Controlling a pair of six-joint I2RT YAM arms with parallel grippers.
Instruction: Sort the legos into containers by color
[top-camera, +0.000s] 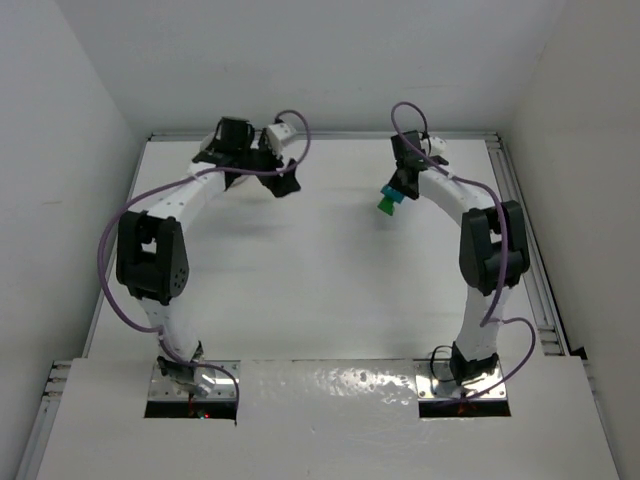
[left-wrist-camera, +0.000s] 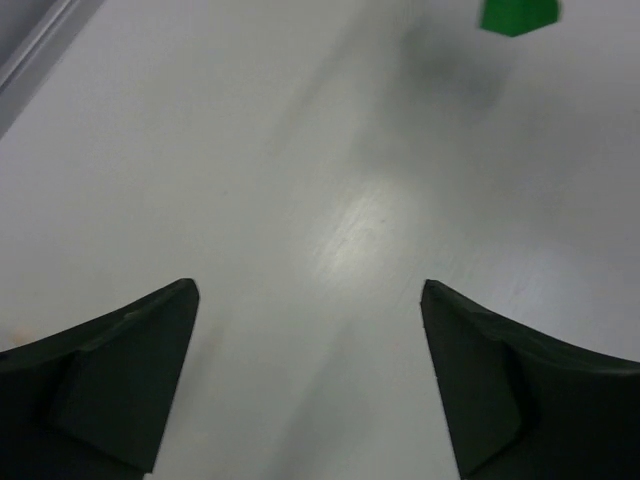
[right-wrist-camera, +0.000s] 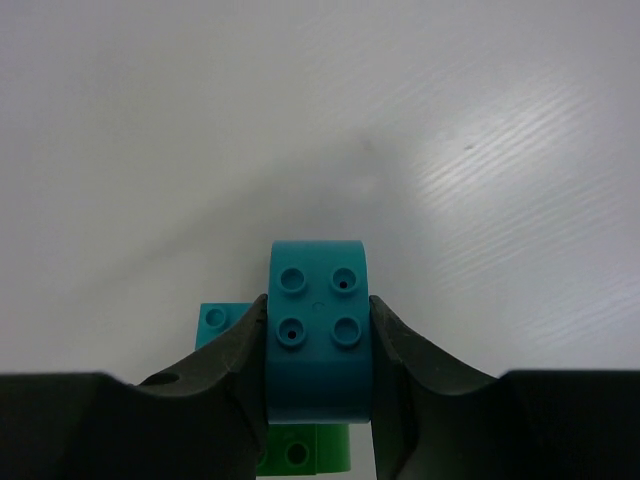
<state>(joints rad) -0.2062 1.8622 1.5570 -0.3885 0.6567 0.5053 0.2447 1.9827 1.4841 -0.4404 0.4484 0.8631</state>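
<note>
A white table (top-camera: 330, 270) is seen from above, with two white-and-black arms reaching toward its far side. On the left, the left gripper (left-wrist-camera: 308, 290) is held over bare tabletop, its two dark fingers spread wide with nothing between them. A green brick (left-wrist-camera: 518, 15) is cut off by the top right edge of that wrist view, well apart from the fingers.

On the right, the right gripper (right-wrist-camera: 318, 300) is clamped on a teal brick (right-wrist-camera: 318, 350), which is gripped by two opposite sides with its four studs facing the camera. A second teal brick (right-wrist-camera: 218, 322) shows just to its left, and the green brick just beneath. Both are partly hidden, and they are joined to the held brick.
</note>
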